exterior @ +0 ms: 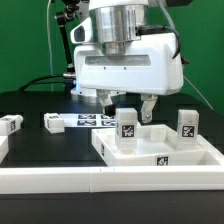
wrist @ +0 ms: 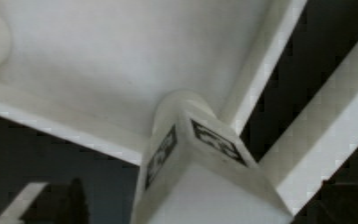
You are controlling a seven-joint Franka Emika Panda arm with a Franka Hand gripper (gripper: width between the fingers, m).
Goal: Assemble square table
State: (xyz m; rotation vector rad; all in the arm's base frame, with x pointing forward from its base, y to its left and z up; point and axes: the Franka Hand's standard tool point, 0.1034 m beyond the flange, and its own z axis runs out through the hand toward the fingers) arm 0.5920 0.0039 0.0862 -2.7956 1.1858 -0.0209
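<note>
White border wall (exterior: 60, 182) fronts the square table (exterior: 130, 158) on black surface (exterior: 30, 105); green backdrop (exterior: 20, 40).

Spread pincer (exterior: 128, 103) over upright leg (exterior: 128, 124) on square table (exterior: 125, 160)

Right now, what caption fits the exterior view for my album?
Robot's open fingers flank one upright leg on the white square tabletop.

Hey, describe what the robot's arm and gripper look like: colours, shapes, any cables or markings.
The gripper has a wide, boxy white body with rounded edges and two short pale fingers beneath it. Above the body sits a silver-grey cylindrical wrist section. Some black cabling shows beside that section. No lettering or markings can be made out on the arm.
</note>
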